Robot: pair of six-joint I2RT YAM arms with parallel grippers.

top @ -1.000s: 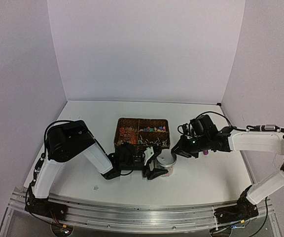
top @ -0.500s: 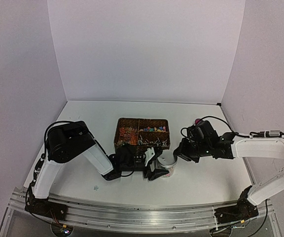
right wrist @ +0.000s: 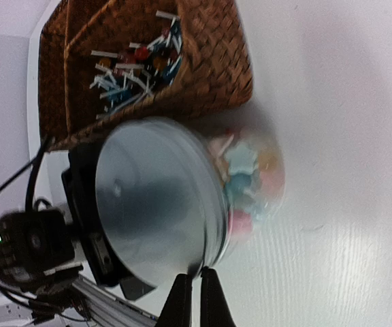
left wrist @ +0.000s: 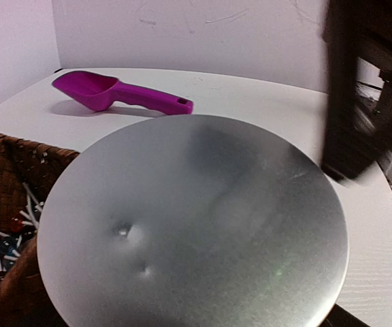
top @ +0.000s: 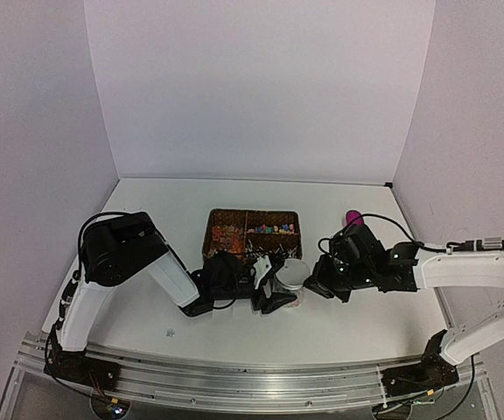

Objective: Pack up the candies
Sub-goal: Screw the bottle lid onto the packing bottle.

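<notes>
A clear jar of the candies, pink, orange, white and pale blue, wears a silver lid. My left gripper is shut on the jar, one finger on each side. The lid fills the left wrist view and hides the fingers. My right gripper is shut, its tips touching the lid's rim from the right. More candies lie in the woven basket. The magenta scoop lies on the table behind the right arm.
The brown basket stands just behind the jar, its near compartment full of white-sticked lollipops. The basket's corner shows in the left wrist view. White walls close the table at the back and sides.
My right gripper has moved toward the front, from apart from the jar to its lid's rim. The lid now looks slightly tipped. The left gripper has kept its hold.
</notes>
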